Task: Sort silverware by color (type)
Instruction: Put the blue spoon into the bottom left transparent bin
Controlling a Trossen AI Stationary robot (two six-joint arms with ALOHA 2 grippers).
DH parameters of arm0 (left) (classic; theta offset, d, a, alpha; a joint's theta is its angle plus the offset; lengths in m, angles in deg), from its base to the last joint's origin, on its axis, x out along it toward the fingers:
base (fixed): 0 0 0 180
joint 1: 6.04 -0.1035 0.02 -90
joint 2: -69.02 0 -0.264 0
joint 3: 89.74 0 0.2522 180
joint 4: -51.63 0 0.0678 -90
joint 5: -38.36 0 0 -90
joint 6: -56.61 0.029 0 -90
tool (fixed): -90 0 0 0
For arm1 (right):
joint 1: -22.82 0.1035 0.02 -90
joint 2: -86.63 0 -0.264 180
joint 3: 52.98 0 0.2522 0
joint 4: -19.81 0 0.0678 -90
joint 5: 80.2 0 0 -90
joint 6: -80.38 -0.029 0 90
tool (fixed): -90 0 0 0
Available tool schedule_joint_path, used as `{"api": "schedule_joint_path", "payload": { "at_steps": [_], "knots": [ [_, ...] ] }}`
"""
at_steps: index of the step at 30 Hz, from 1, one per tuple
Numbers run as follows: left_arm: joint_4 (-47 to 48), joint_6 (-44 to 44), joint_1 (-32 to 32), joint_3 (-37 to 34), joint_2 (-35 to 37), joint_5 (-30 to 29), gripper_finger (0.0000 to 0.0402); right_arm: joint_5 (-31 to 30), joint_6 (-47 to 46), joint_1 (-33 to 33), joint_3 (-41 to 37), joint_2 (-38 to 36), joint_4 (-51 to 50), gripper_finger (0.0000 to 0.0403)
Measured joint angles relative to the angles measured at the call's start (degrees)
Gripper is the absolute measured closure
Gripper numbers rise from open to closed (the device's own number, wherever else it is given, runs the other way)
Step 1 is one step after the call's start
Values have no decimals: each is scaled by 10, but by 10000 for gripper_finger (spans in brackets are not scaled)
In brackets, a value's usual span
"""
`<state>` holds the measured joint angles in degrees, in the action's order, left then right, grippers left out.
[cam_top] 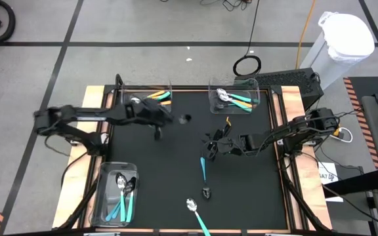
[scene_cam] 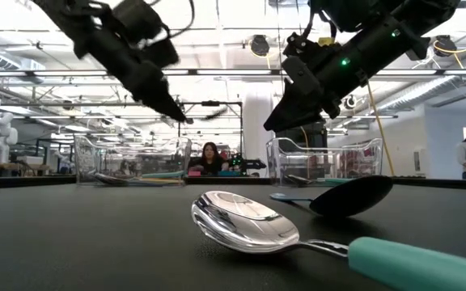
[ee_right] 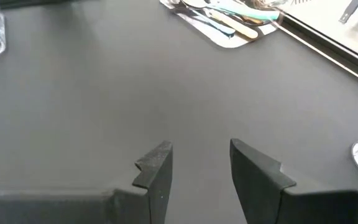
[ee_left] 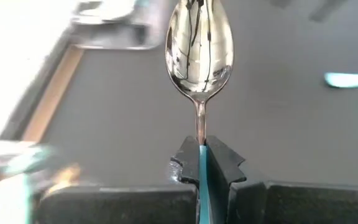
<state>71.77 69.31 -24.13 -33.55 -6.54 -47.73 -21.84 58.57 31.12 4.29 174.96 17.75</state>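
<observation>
High view. The left gripper (cam_top: 157, 124) is seen over the far-left part of the black mat (cam_top: 176, 164), just beside the far-left bin (cam_top: 147, 98) that holds orange-handled spoons. The right gripper (cam_top: 214, 145) waits over the mat's middle right. A teal-handled spoon (cam_top: 203, 169) and a second teal spoon (cam_top: 197, 215) lie loose on the mat near its front edge; the far-right bin (cam_top: 235, 95) and the near-left bin (cam_top: 115, 193) hold further spoons.

Low view. Both arms are raised above the mat. The second teal spoon fills the foreground, bowl upward; the other loose spoon lies behind it.

Left wrist view. The left gripper's fingers (ee_left: 221, 163) are closed tight on the light blue handle of a held spoon (ee_left: 200, 43), whose bowl projects forward, clear of the mat. The grip sits at the handle's neck, so the spoon is judged to be well controlled. For a good placement, the spoon should be carried to the bin matching its handle colour, lowered inside the walls, and only then released.

Right wrist view. The right gripper's fingers (ee_right: 155, 165) stand apart, holding nothing, above bare mat.
</observation>
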Motion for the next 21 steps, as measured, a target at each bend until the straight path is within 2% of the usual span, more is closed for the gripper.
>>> {"api": "schedule_joint_path", "payload": {
  "at_steps": [4,8,11,15,17,19,21],
  "knots": [
    [43,12,-53,0,83,-16,400,0,-2,0,0,0,0,257],
    [87,6,-75,0,144,-15,400,0,-2,0,0,0,-1,257],
    [170,-58,-68,0,194,-15,400,0,-5,0,0,0,-11,257],
    [328,-164,-12,0,263,-5,401,-5,-30,3,0,0,-53,257],
    [393,-229,19,0,298,61,401,-22,-37,3,0,0,-64,257],
    [440,-301,51,0,329,184,401,-44,-39,2,0,0,-64,257],
    [460,-369,95,0,357,266,401,-53,-34,-1,0,0,-54,257]
  ]
}}
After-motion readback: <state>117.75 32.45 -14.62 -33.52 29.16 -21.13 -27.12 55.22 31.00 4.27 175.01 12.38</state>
